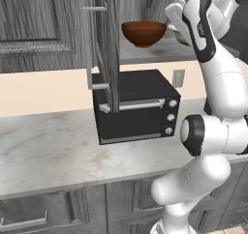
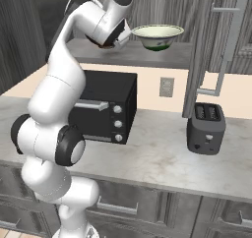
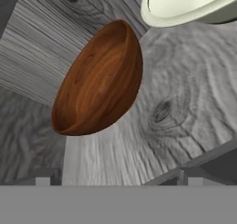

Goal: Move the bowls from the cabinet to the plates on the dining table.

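**Open end effector faces the wooden bowl on the cabinet shelf**

The cabinet (image 1: 109,44) stands open, its door swung out edge-on with the long silver bar handle (image 1: 88,47) showing. On its grey wood-grain shelf (image 2: 147,55) sit both bowls. The reddish-brown wooden bowl (image 1: 143,33) rests upright, and the cream-green bowl (image 2: 157,36) stands beside it, apart from it.

The white arm (image 1: 213,107) reaches up to shelf height, its hand at the cabinet opening. In the hand view the end effector (image 3: 118,177) has its two dark finger tips (image 3: 42,179) spread wide, holding nothing. The wooden bowl lies ahead of them, between and beyond the tips, not touching either. The cream-green bowl's pale rim shows at the top of that view, further along the shelf.

Below the cabinet, a black toaster oven (image 1: 138,107) sits on the marble-veined worktop (image 1: 43,151). A dark toaster (image 2: 205,128) stands on the same worktop to the right, near a wall socket (image 2: 166,86).
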{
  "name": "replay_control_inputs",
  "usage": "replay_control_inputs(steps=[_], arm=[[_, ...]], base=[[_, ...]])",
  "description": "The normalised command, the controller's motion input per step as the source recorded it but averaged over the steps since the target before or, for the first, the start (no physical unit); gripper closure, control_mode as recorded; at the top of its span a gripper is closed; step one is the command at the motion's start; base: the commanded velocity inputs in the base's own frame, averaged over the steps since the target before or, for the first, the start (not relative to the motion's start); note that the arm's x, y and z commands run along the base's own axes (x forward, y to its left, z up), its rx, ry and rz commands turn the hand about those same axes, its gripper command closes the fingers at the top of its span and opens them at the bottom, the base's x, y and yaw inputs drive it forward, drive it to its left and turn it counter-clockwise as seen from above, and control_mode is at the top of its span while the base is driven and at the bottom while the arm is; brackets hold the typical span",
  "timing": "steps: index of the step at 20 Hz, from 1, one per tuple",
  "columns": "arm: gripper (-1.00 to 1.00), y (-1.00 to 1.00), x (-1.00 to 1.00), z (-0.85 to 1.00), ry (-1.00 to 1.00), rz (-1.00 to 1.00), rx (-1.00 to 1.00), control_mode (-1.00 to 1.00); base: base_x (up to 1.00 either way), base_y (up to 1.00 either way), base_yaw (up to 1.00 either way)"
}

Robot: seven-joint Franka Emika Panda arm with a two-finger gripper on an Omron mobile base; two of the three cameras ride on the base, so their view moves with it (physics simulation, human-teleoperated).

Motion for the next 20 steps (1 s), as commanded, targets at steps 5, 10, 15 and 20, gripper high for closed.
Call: replay_control_inputs(steps=[5, 10, 15, 20], arm=[[-1.0, 0.0, 0.25, 0.0, 0.0, 0.0, 0.0, -1.0], [-1.0, 0.0, 0.27, -0.01, 0.0, 0.0, 0.0, -1.0], [-1.0, 0.0, 0.32, -0.03, 0.0, 0.0, 0.0, -1.0], [-1.0, 0.02, 0.34, -0.03, 0.0, 0.0, 0.0, -1.0]], base=[[0.0, 0.0, 0.0], [0.0, 0.0, 0.0], [0.0, 0.0, 0.0], [0.0, 0.0, 0.0]])
